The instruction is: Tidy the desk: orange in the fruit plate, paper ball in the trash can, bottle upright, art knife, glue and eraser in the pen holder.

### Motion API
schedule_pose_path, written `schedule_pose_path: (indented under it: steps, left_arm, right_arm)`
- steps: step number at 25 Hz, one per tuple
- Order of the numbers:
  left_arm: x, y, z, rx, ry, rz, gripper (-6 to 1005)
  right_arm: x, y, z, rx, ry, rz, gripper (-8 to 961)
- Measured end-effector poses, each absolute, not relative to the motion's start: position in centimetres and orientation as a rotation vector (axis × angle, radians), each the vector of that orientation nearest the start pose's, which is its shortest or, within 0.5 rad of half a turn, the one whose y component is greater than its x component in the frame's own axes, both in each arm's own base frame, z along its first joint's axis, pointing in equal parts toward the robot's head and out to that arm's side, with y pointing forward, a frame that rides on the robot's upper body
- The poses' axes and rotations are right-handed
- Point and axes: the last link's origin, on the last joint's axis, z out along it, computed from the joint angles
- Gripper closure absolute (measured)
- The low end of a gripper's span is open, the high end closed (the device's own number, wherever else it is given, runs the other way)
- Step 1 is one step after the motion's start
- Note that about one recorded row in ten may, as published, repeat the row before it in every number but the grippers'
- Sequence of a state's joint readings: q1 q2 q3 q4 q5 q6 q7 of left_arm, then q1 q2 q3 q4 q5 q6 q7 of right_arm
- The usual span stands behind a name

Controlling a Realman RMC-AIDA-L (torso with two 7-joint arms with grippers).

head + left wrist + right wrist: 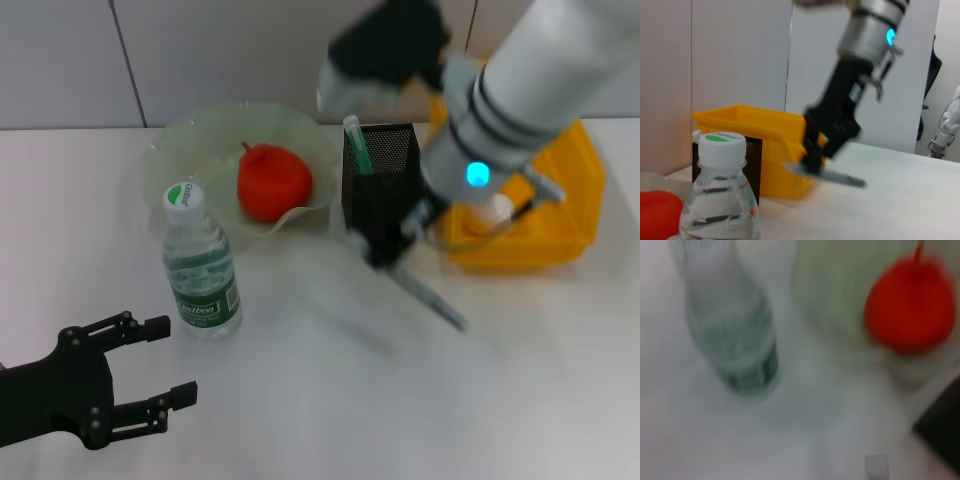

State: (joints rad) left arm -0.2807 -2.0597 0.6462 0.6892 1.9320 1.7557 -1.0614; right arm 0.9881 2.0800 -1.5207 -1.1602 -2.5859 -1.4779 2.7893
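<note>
Right gripper (385,258) is clutching what looks like the glue (432,297) beside the pen holder (383,180); left gripper (165,380) is idling spread wide.

The counter (300,400) is plain white, and on it the fruit plate (200,140) is translucent pale green around the red-orange orange (272,183), while the bottle (200,265) is clear with a dark green label and a white cap marked with a green patch. The pen holder (385,190) is black mesh with the mint-green art knife (356,145) in it, beside the bright yellow trash can (560,200). The left end effector (150,365) is black, and the right end effector (395,250), also black, grips the grey glue (435,300) below a silver-white arm with a glowing cyan light.
</note>
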Motion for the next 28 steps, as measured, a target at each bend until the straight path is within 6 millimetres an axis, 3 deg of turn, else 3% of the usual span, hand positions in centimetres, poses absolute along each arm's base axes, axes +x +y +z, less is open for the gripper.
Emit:
schedule_pose_path:
  steps: [1, 5, 12, 15, 21, 28]
  left_arm:
    - [-31.4, 25.0, 2.3, -2.668, -0.397, -0.770, 186]
    - [-31.4, 24.9, 2.3, -2.665, -0.406, -0.775, 186]
    - [-31.6, 24.8, 2.1, -2.648, -0.432, -0.788, 186]
    - [-31.7, 24.9, 2.2, -2.643, -0.434, -0.781, 187]
    - [-31.7, 25.0, 2.2, -2.640, -0.434, -0.779, 187]
    - [-31.6, 25.3, 2.2, -2.641, -0.426, -0.777, 187]
  right_arm:
    - [6.8, 39.3, -4.1, -2.619, 0.737, -0.512, 813]
    - [4.8, 41.9, -1.7, -2.574, 0.662, -0.233, 815]
    - [4.8, 44.5, -0.6, -2.447, 0.599, -0.013, 818]
    - [5.5, 45.5, 0.0, -2.365, 0.566, 0.098, 819]
    - [7.4, 46.2, 0.1, -2.288, 0.577, 0.160, 820]
    - [9.0, 45.9, -1.8, -2.304, 0.576, 0.220, 821]
